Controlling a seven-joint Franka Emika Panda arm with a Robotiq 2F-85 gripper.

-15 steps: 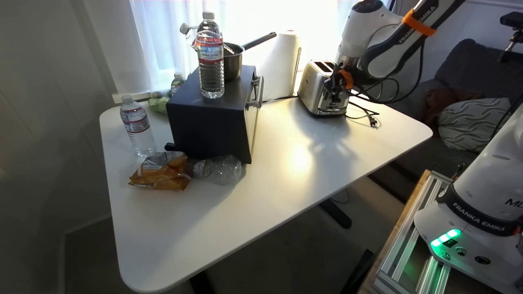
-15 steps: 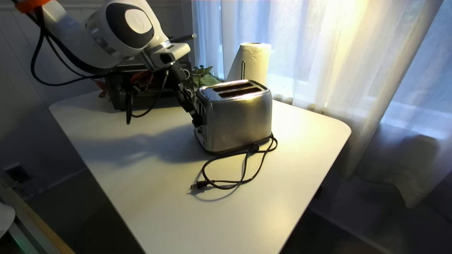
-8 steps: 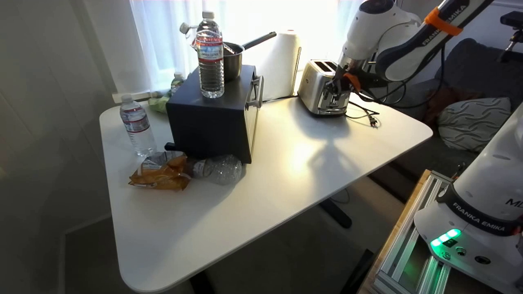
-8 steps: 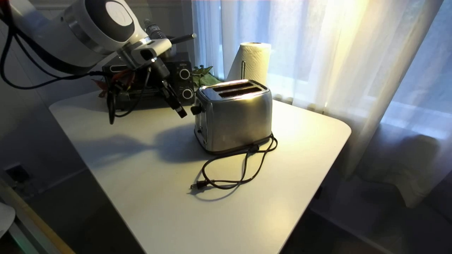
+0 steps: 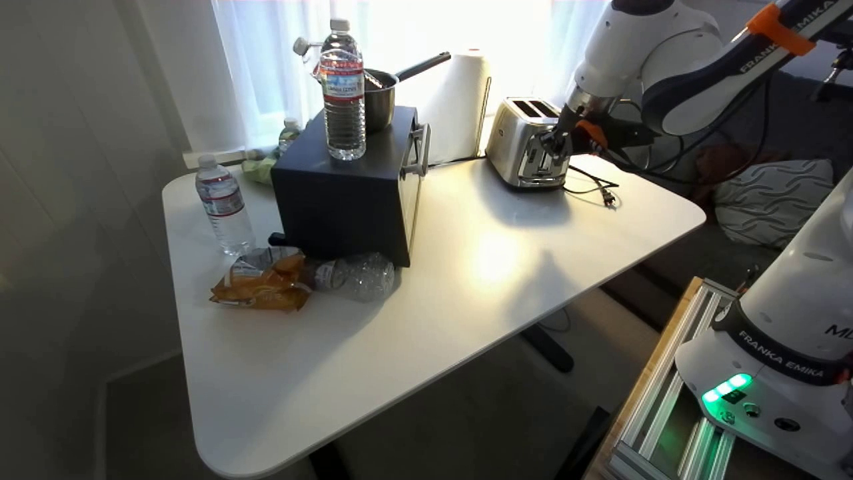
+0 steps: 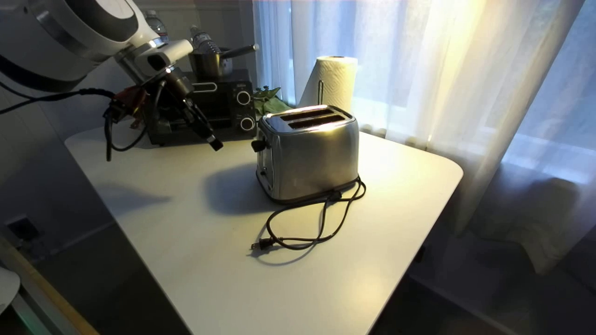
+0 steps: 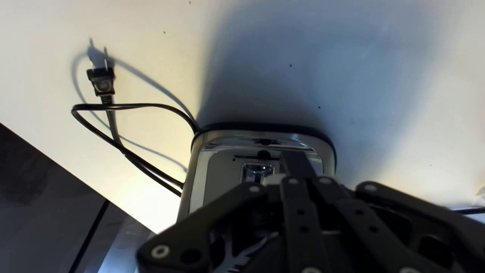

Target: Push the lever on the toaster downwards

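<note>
The gripper [image 6: 215,143] is hanging in mid-air in front of the toaster [image 6: 314,160], angled down. Its two fingers [image 7: 297,163] are right up against each other, so yeah, the pincer's together. There's a clear gap between the tips and the black lever [image 6: 259,146], which sits in the upper half of the toaster's end, the one facing the gripper. Smaller black knob [image 6: 263,172] right below it, fwiw.

The toaster itself stands upright on the white table [image 6: 298,298], slots up, over by the curtains [image 6: 400,93]. Its cord [image 7: 138,162] is in a loose loop just beside it, plug [image 7: 103,83] and all. A paper towel roll [image 6: 339,83] stands behind it.

The other end of the table is kinda messy lol. There's a dark toaster oven [image 5: 340,213] with a water bottle [image 5: 344,130] upright on top, plus a saucepan [image 5: 381,112] that looks like it's got a second bottle [image 6: 203,41] leaning out of it. On the table next to the oven: a standing bottle [image 5: 225,208], an orange snack bag [image 5: 266,287], and a clear bottle [image 5: 363,279] lying on its side. The bag and that last bottle are either touching or just beside each other, can't tell which from here. Some green stuff [image 6: 267,101] pokes out past the oven, no clue what it is.
</note>
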